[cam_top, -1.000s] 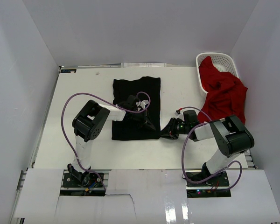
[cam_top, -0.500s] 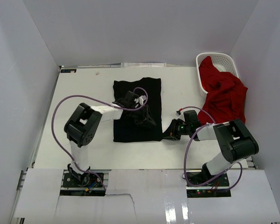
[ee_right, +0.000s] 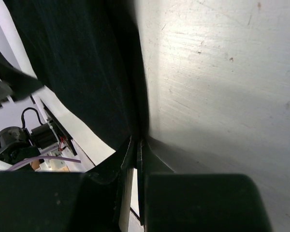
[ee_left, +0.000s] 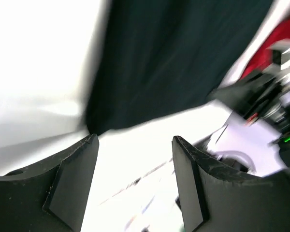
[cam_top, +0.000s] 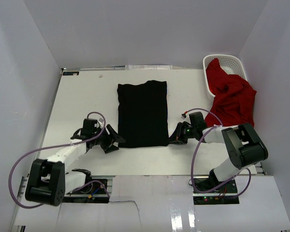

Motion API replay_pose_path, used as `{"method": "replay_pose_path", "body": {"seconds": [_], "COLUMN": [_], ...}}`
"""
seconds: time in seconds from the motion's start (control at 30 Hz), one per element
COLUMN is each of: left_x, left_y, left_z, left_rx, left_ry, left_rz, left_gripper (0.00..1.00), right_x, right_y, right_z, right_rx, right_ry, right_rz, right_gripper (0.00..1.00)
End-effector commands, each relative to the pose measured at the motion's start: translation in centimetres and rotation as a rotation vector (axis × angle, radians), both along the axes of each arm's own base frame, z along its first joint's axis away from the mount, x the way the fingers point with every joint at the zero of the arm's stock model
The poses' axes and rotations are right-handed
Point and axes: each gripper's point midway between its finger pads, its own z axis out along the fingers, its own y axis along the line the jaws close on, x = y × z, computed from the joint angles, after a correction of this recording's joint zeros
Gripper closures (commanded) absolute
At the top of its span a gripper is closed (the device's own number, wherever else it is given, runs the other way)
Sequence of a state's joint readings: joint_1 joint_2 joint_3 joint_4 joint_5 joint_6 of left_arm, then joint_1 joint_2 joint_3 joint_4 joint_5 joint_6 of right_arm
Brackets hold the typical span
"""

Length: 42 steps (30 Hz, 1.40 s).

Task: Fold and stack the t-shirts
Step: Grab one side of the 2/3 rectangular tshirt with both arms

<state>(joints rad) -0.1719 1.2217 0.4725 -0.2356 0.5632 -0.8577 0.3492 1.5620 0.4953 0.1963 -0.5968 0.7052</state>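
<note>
At the black t-shirt's (cam_top: 142, 113) 7 o'clock, left gripper (cam_top: 113, 142) spread, empty — right gripper (cam_top: 175, 139) at 5 o'clock pinches its corner, likely to fold.

Two t-shirts in all: one black t-shirt (cam_top: 142, 113) and one red t-shirt (cam_top: 232, 99). One white lattice basket (cam_top: 232, 62). One white desk (cam_top: 87, 96). Two robot arms, namely one left arm (cam_top: 63, 155) and one right arm (cam_top: 237, 144). Two fingers per arm, four together: left fingers (ee_left: 72, 183), right fingers (ee_right: 113, 166). Two purple cables (cam_top: 190, 162), one by each arm. Three pale walls (cam_top: 150, 29): left, back, right. One small green light (ee_left: 286, 139) on the right arm.
</note>
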Motion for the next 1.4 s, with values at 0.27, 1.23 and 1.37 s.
{"method": "replay_pose_path", "body": {"seconds": [0.27,1.23,1.37], "left_x": [-2.4,-1.4,-1.6], "left_y": [1.0,2.5,2.2], "left_z": [0.1,-7.1,-6.7], "left_rx": [0.008,0.062,0.051], "left_ry": [-0.044,0.119,0.108], "left_rz": [0.078,0.294,0.263], "left_gripper": [0.27,1.00,1.00], "right_x": [0.3,0.6,0.4], "right_y": [-0.9,-0.7,-0.7], "right_z": [-1.3,0.3,0.5], "right_rx": [-0.084,-0.058,-0.058], "right_ry": [0.012,-0.032,-0.031], "right_rz": [-0.002,-0.009,-0.005], "right_gripper": [0.92,0.92,0.92]}}
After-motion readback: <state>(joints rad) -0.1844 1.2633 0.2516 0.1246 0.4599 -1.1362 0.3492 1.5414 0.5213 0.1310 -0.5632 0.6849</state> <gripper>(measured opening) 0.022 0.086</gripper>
